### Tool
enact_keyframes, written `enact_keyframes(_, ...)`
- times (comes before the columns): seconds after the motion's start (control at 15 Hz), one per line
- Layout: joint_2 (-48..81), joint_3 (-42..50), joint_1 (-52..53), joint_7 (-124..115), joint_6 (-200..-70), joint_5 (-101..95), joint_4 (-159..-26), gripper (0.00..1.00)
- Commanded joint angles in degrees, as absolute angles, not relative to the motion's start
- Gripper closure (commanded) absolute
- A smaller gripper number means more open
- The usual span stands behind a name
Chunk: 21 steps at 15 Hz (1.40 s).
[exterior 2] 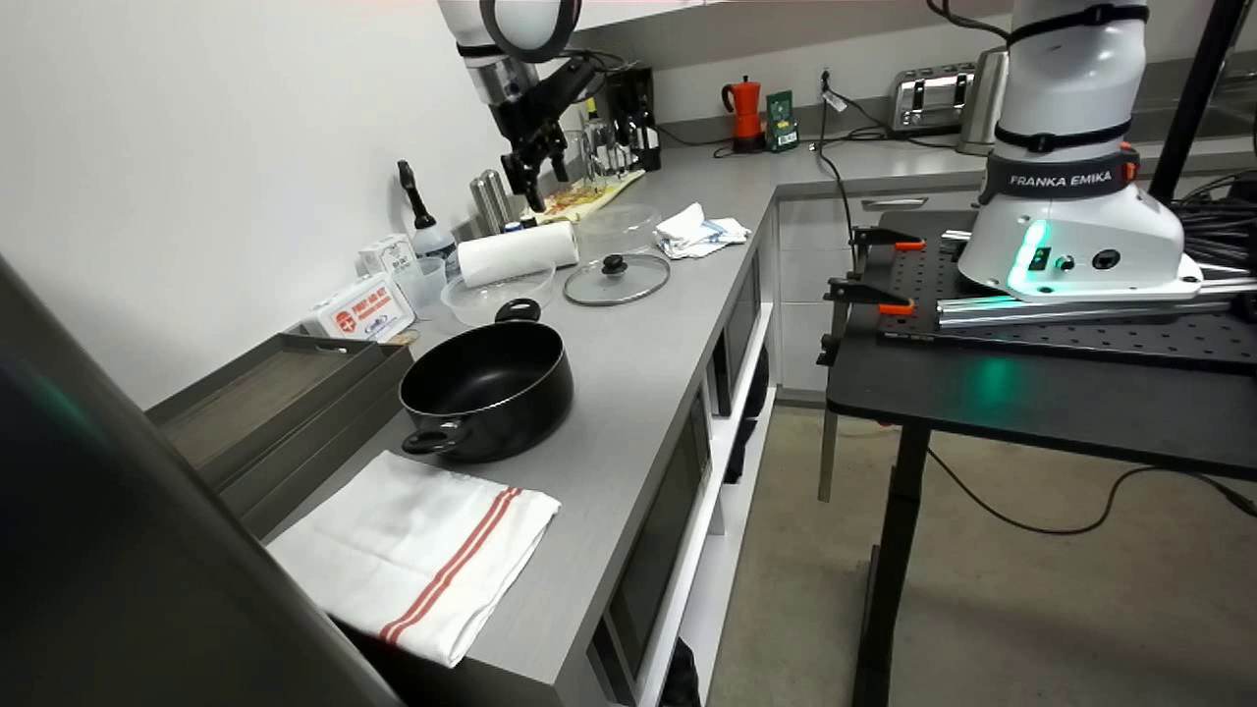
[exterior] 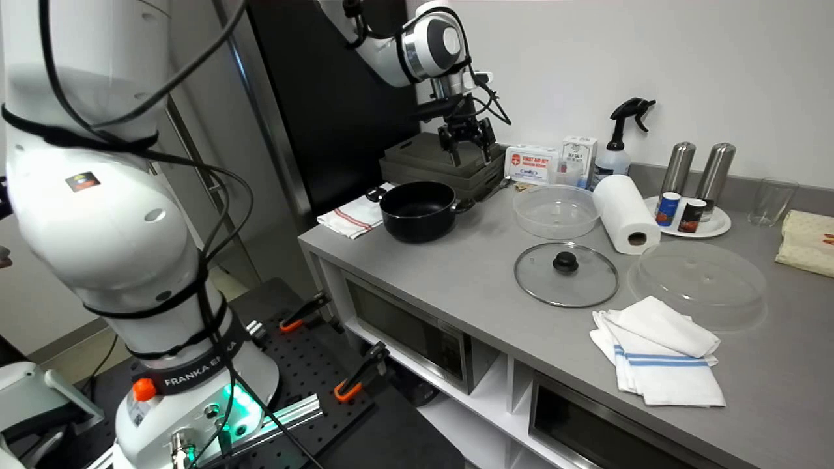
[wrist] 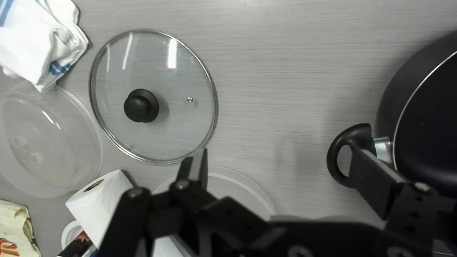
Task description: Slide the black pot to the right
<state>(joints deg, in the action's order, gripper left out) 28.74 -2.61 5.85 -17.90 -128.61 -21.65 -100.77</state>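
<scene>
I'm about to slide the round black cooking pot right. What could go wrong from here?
The round black cooking pot might run into the round, black-knobbed, clear glass lid lying further along the flat grey counter.
The open, black two-fingered gripper holds nothing; pushing only the black looped side handle could spin the pot.
If it veers, it might drop off the counter's unguarded front edge.

On grey counter [exterior: 482,273]: black pot [exterior: 418,218], glass lid [exterior: 567,285], 2 towels [exterior: 664,358] [exterior: 352,215].
</scene>
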Motion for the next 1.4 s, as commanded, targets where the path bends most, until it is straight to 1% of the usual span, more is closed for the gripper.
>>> enact_keyframes(0.0, 35.90, -1.32, 8.03, -15.36, -125.83, -18.75, -91.44, 0.00)
enact_keyframes(0.6, 45.24, -2.18, 11.32, -11.96, -125.26, -14.47, -83.00, 0.00)
enact_keyframes(1.33, 46.87, -4.82, 17.72, -9.36, -125.85, -13.98, -83.89, 0.00)
